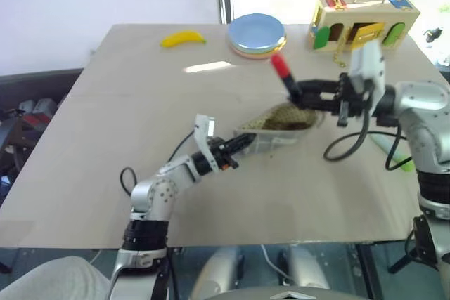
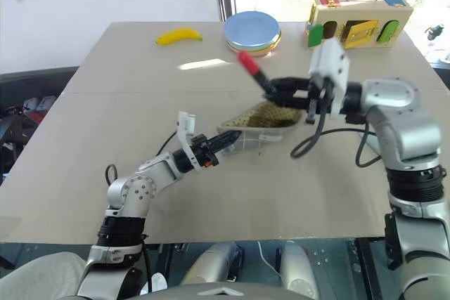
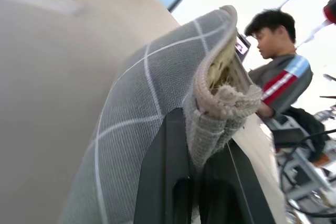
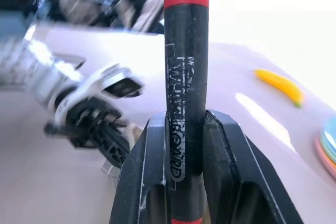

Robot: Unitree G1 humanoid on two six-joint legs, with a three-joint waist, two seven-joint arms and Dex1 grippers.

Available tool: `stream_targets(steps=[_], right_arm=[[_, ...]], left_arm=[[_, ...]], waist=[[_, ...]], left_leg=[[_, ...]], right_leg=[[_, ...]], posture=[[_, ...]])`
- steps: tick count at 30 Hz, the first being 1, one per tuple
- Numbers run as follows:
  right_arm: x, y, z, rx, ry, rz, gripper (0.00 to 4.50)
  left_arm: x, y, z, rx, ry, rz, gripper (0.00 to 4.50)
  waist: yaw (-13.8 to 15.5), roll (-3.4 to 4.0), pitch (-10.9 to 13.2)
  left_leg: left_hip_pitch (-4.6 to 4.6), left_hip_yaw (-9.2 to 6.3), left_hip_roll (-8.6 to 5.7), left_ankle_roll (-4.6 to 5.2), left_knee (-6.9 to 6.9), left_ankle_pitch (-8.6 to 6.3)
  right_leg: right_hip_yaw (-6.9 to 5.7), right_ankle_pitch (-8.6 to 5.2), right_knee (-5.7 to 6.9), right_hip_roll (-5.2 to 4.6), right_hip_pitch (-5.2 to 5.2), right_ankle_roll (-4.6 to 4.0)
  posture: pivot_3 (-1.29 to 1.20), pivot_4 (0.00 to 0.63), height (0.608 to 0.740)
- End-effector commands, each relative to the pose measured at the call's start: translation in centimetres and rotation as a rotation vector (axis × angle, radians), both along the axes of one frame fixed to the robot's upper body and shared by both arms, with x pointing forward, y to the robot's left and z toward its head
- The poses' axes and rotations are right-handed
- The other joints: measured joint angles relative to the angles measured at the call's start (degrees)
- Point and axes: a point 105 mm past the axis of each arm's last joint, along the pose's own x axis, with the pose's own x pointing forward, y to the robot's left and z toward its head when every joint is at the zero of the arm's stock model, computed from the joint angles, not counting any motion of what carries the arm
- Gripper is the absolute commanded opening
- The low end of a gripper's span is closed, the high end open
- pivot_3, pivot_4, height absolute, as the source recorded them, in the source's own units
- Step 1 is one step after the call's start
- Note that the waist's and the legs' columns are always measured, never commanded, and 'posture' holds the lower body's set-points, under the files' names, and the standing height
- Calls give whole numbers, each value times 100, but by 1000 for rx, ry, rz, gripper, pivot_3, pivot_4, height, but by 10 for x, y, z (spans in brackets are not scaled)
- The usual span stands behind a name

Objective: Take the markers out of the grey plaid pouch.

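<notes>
The grey plaid pouch (image 1: pixel 281 121) lies in the middle of the table with its mouth open and its yellowish lining showing. My left gripper (image 1: pixel 242 144) is shut on the pouch's near left end; the left wrist view shows the fabric edge (image 3: pixel 220 103) pinched between the black fingers. Just above the pouch's far end, my right gripper (image 1: pixel 299 94) is shut on a red marker (image 1: pixel 281 68) with a dark section. That marker (image 4: pixel 186 51) stands clear of the pouch and tilts up to the left. A light green marker (image 1: pixel 394 154) lies on the table by the right arm.
At the back of the table are a yellow banana (image 1: pixel 184 38), a stack of plates with a blue one on top (image 1: pixel 256 34), and a wooden toy box (image 1: pixel 362 22). A black cable (image 1: pixel 348 142) loops below the right wrist. A person (image 3: pixel 278 72) sits to one side of the table.
</notes>
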Motion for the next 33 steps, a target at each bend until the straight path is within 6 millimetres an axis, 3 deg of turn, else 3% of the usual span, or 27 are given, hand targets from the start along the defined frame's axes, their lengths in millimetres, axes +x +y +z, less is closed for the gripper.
stream_targets(steps=[1, 5, 11, 13, 16, 18, 19, 21, 27, 33], right_arm=[[16, -36, -8, -4, 98, -172, 319], [31, -95, -68, -283, 273, -459, 319], [22, -126, -123, -458, 456, -540, 319], [19, -130, -130, -490, 474, -535, 1351], [26, -132, -127, -475, 447, -574, 2626], [31, -130, -115, -415, 417, -585, 3506], [32, -128, -107, -389, 396, -575, 3506], [31, -124, -94, -339, 372, -550, 3552], [7, -110, -64, -157, 352, -442, 3552], [-33, -91, -66, -5, 306, -299, 3552]], left_arm=[[10, 19, 15, 64, -115, 87, 0], [13, 37, 32, 169, -242, 151, 0], [18, 58, 48, 300, -370, 231, 0], [19, 62, 50, 334, -398, 246, 0], [19, 70, 51, 393, -431, 286, 0], [17, 74, 49, 428, -445, 295, 0], [16, 77, 47, 446, -446, 301, 0], [12, 79, 39, 481, -442, 295, 679], [-1, 104, 24, 606, -434, 365, 3260], [-25, 124, 20, 631, -400, 421, 3260]], waist=[[-2, 0, 0], [0, 2, 0], [-57, 7, 4], [-56, 9, 5], [-51, 9, 5], [-56, 9, 5], [-56, 10, 6], [-41, 10, 6], [-7, 12, 8], [12, 12, 9]], left_leg=[[0, 1, 0, 0, -2, 0], [-10, 5, 1, 0, -8, 1], [-52, 24, 3, 0, -4, 2], [-53, 24, 3, 0, -3, 2], [-53, 24, 3, 0, -2, 2], [-52, 23, 3, 0, -2, 2], [-52, 24, 4, 0, -2, 2], [-52, 23, 3, 0, -2, 2], [-56, 18, 4, 1, -8, 1], [-55, 10, 3, 2, -9, 0]], right_leg=[[1, 0, 0, 0, -1, 0], [3, 0, 1, 0, -15, 0], [21, 0, 13, 3, -64, 0], [21, 0, 12, 2, -64, 0], [20, 0, 12, 2, -63, 1], [20, 0, 13, 3, -63, 0], [21, 0, 14, 4, -63, 0], [21, 0, 12, 4, -63, 1], [17, 0, 5, 3, -63, 0], [9, 0, 1, 0, -56, 1]], posture=[[0, 150, 740], [0, 150, 740], [0, 150, 740], [0, 150, 740], [0, 150, 740], [0, 150, 740], [0, 150, 740], [0, 150, 740], [0, 150, 740], [0, 150, 740]])
